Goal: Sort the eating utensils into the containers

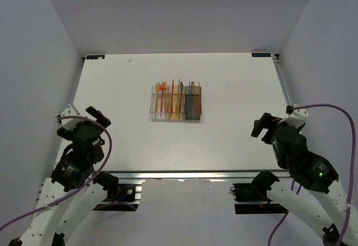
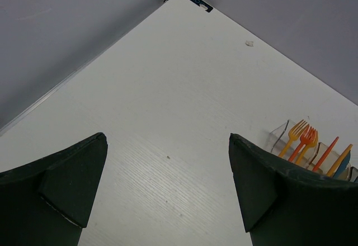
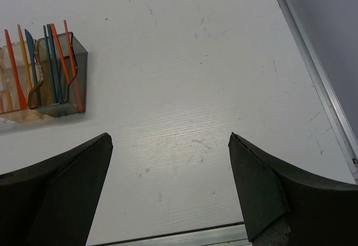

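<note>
Sorting looks done from my end. The three containers sit in a row mid-counter (image 1: 240, 89): clear bin (image 1: 156, 110), tan bin (image 1: 175, 113), dark grey bin (image 1: 193, 113), touching side by side. Every utensil I can see stands inside that row. Orange forks (image 2: 302, 138) are in the clear bin at the row's left end. Orange and blue-grey pieces (image 3: 59, 61) are in the dark bin at the right end. The tan bin holds orange sticks; too small in the top view to say whether they are knives or spoons. I see nothing loose on the counter around the row.

Left fingers (image 2: 67, 184) are spread wide and empty, well apart from the row, near-left of it. Right fingers (image 3: 268, 184) are spread wide too and hold nothing, near-right of the row.

Step in hand, my call: final check, no pick pending. Next move needs no grasp. I'd park both arms clear of the row, or reach in only if a stray piece turns up behind the bins.
</note>
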Motion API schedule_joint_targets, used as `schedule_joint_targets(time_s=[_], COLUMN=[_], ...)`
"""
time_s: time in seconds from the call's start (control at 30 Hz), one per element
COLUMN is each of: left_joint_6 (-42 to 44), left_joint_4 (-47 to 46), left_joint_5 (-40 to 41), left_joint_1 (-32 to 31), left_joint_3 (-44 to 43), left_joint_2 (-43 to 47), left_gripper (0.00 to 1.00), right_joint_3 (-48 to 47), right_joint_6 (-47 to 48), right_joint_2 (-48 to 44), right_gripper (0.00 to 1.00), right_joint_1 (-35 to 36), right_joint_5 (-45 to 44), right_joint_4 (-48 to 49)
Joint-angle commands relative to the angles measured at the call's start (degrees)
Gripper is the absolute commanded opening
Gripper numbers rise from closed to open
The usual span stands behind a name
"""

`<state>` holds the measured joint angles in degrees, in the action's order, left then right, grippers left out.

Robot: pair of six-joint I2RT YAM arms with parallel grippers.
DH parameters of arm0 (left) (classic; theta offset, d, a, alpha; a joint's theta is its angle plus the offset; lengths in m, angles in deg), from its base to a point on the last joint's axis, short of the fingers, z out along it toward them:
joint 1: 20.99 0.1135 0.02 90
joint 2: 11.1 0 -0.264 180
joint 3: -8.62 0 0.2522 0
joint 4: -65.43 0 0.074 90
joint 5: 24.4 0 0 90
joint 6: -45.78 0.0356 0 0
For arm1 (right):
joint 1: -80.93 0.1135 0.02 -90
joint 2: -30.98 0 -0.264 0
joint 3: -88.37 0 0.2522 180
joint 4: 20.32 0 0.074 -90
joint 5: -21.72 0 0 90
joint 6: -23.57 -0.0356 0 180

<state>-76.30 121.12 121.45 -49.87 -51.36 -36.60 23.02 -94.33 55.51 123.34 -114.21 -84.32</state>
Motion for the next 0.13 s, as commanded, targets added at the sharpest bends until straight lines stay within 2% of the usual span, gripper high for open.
schedule_joint_targets(time_s=[0.0,0.1], left_joint_6=[0.35,0.35], left_joint_4=[-0.54,-0.45], left_joint_5=[-0.40,-0.48], left_joint_1=[-0.21,-0.12], left_joint_3=[0.69,0.60], left_joint_2=[0.10,-0.17], left_gripper=[0.98,0.98], right_joint_3=[-0.26,-0.26], right_joint_6=[0.56,0.57], right_joint_2=[0.78,1.74], right_gripper=[0.90,0.89], right_joint_1=[-0.14,-0.14], right_joint_5=[-0.12,0.05], right_joint_4=[3.13,3.57])
